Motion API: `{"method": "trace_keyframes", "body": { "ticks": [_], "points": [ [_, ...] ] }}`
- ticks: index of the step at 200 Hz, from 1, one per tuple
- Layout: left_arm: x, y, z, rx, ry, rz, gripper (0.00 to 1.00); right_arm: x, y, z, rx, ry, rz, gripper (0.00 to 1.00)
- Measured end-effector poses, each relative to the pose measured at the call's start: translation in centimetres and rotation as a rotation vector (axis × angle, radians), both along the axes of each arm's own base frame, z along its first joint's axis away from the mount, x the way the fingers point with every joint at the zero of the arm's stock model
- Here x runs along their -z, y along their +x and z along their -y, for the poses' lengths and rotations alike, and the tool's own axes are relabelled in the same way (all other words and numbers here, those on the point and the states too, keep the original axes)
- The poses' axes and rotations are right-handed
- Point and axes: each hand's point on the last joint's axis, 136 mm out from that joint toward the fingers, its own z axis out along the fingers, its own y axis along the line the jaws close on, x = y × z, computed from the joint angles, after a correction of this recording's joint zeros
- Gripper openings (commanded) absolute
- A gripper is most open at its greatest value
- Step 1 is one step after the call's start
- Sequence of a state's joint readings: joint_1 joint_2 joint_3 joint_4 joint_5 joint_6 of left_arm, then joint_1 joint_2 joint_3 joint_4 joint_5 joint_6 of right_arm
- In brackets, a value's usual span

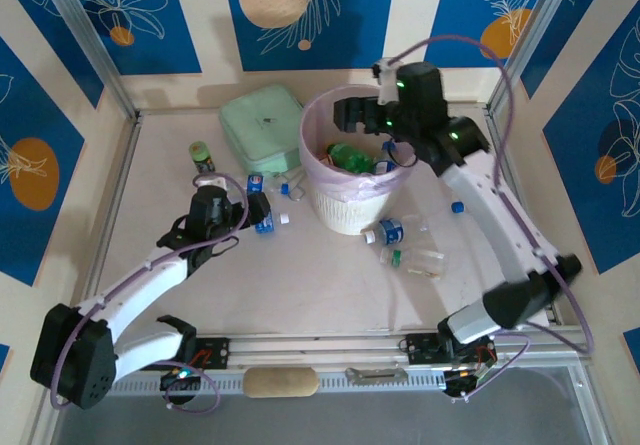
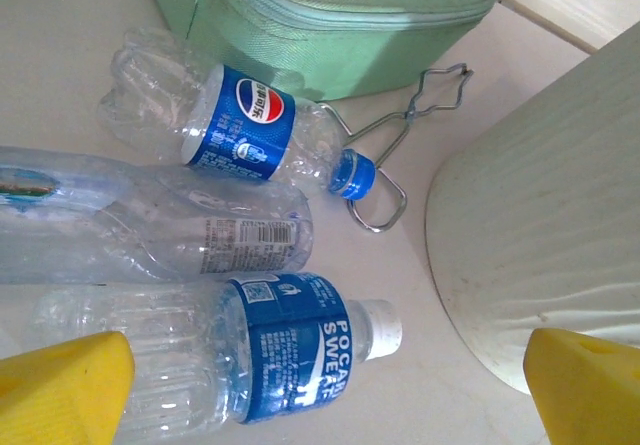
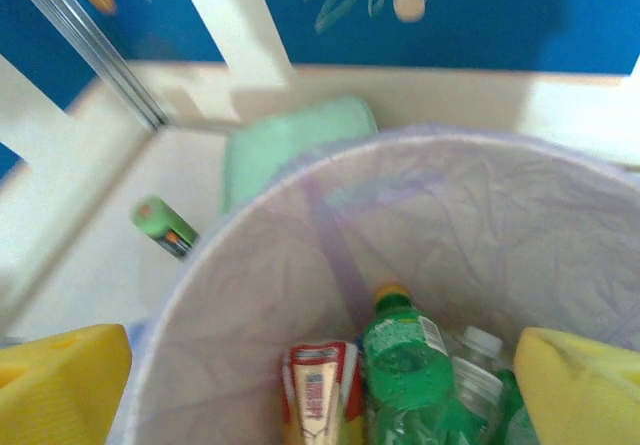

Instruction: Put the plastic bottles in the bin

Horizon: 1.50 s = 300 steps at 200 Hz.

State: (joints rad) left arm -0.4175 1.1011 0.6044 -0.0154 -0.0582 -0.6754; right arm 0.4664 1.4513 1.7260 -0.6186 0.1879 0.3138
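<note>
Plastic bottles (image 1: 345, 155) partly binned: several, incl. a green one (image 3: 400, 360), lie inside the bin (image 1: 345, 215). Right gripper (image 1: 352, 115) hangs over the rim, spread wide, nothing held. Left gripper (image 2: 325, 385), also spread, empty, sits above three bottles on the table (image 1: 300, 285) beside the bin. At least two more lie to bin's right. Est. roughly half done.

Left arm (image 1: 140, 283): white links, black joints, bulky black base block.
Right arm (image 1: 497, 210): white links, black wrist housing with small green lights.
Cables (image 1: 462, 41): lilac, looped along each arm.
Fingers (image 2: 62, 385): blocky, yellow.
</note>
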Motion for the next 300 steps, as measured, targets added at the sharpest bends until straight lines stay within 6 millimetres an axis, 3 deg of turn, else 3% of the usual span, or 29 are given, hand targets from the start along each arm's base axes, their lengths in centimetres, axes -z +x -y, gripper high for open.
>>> {"method": "trace_keyframes", "body": {
  "ticks": [17, 38, 103, 154, 189, 300],
  "points": [
    [0.3, 0.7, 0.0, -0.002, 0.004, -0.018, 1.0, -1.4, -1.4, 2.0, 0.023, 0.101, 0.041, 0.99],
    [-0.2, 1.8, 0.1, 0.007, 0.014, -0.013, 1.0, -1.4, -2.4, 4.1, 0.054, 0.191, 0.053, 0.99],
    [-1.0, 5.1, 0.5, 0.068, 0.103, 0.001, 1.0, 2.9, -5.8, 9.7, 0.179, 0.302, -0.006, 0.99],
    [-0.3, 5.4, 0.6, 0.108, 0.164, -0.016, 1.0, 6.6, -8.1, 12.7, 0.3, 0.361, -0.031, 0.99],
    [1.8, 5.1, 0.5, 0.12, 0.185, -0.078, 1.0, 8.7, -8.4, 13.9, 0.362, 0.39, -0.064, 0.99],
    [5.2, 2.4, 1.3, 0.177, 0.126, -0.203, 1.0, 9.9, -8.1, 14.2, 0.39, 0.432, -0.083, 0.99]
  ]
}}
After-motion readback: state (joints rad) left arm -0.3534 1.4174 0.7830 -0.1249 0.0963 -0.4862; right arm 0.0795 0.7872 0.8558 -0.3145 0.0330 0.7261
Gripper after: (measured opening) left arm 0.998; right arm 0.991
